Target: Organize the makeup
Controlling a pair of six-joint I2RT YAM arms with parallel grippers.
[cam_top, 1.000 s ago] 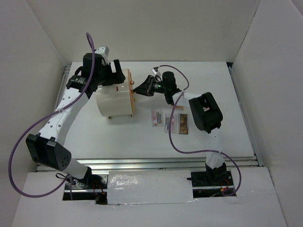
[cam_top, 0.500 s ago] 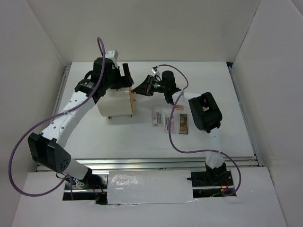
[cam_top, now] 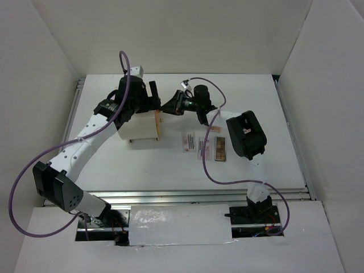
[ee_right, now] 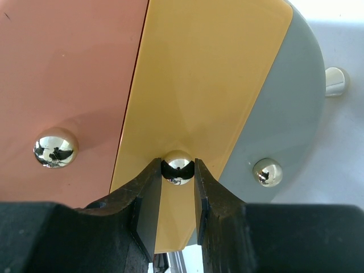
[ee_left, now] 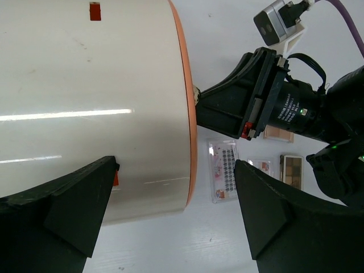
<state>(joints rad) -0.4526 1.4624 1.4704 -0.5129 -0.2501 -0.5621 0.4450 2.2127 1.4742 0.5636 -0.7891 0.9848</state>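
A cream cylindrical box (cam_top: pixel 136 128) lies on its side, its orange-rimmed front (ee_left: pixel 191 114) facing right. My right gripper (ee_right: pixel 177 169) is shut on the middle metal knob (ee_right: pixel 178 165) of the yellow drawer front (ee_right: pixel 210 74); from above, it (cam_top: pixel 166 108) sits at the box's front. My left gripper (ee_left: pixel 176 210) hangs open above the box's front end, holding nothing, and in the top view it (cam_top: pixel 149 103) is over the box. The makeup lies on the table right of the box: a clear lash packet (ee_left: pixel 223 170), a small packet (ee_left: pixel 260 166), a brown palette (ee_left: pixel 292 170) and a beige compact (ee_left: pixel 278 133).
The pink panel (ee_right: pixel 68 68) and the grey panel (ee_right: pixel 287 108) flank the yellow drawer, each with its own knob. The right arm's elbow (cam_top: pixel 246 135) hangs over the table right of the makeup. White walls enclose the table on three sides.
My left arm has shifted slightly right, above the box's front end. The right gripper has kept its hold on the knob without moving.
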